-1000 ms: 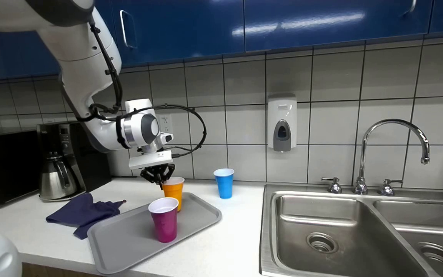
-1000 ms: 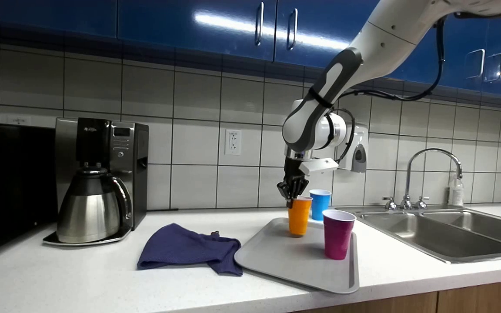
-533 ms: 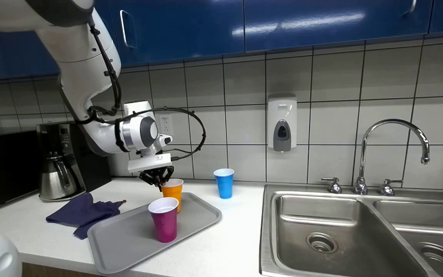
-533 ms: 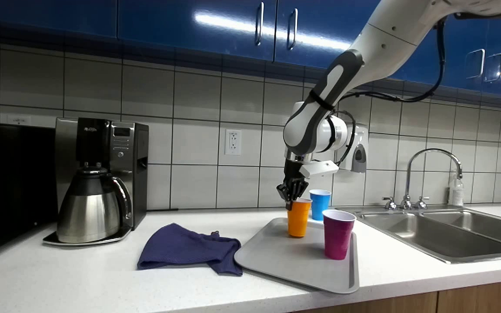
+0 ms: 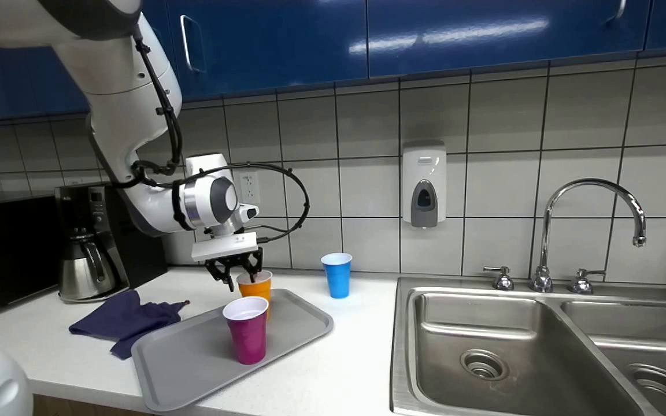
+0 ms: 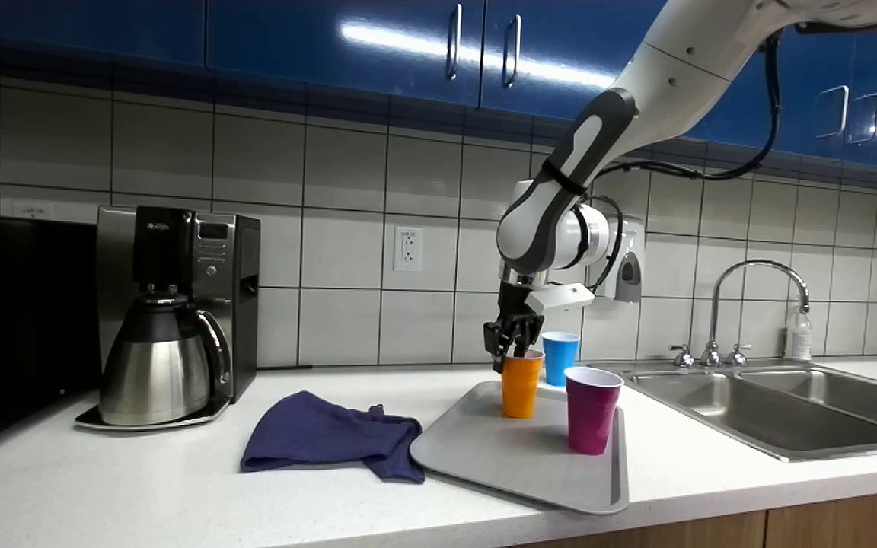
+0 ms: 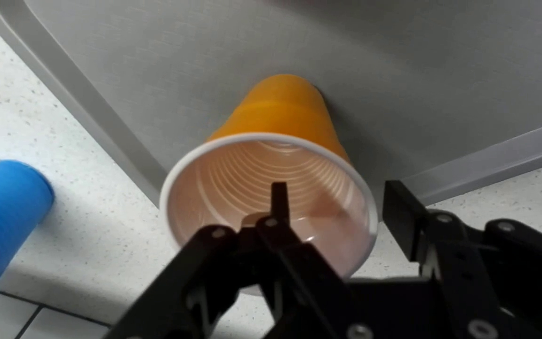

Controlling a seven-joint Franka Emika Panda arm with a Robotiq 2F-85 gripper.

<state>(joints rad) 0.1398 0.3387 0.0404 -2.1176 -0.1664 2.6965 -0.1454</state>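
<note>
The gripper [image 7: 339,202] is spread across the rim of the orange cup [image 6: 520,390], one finger in its mouth, the other outside; the cup stands on the gray tray [image 6: 484,457], at the end toward the back edge of the desk [image 6: 180,495]. An off-center squeeze or sideways drag could tip it or crumple the rim. Only the finger shows inside; magenta cup [image 6: 591,418], nearer the front edge, shares the tray, blue cup [image 6: 559,359] sits near the back edge, contents of both not visible.

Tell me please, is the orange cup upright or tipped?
Upright: the orange cup stands with its base on the tray, mouth facing up.
</note>
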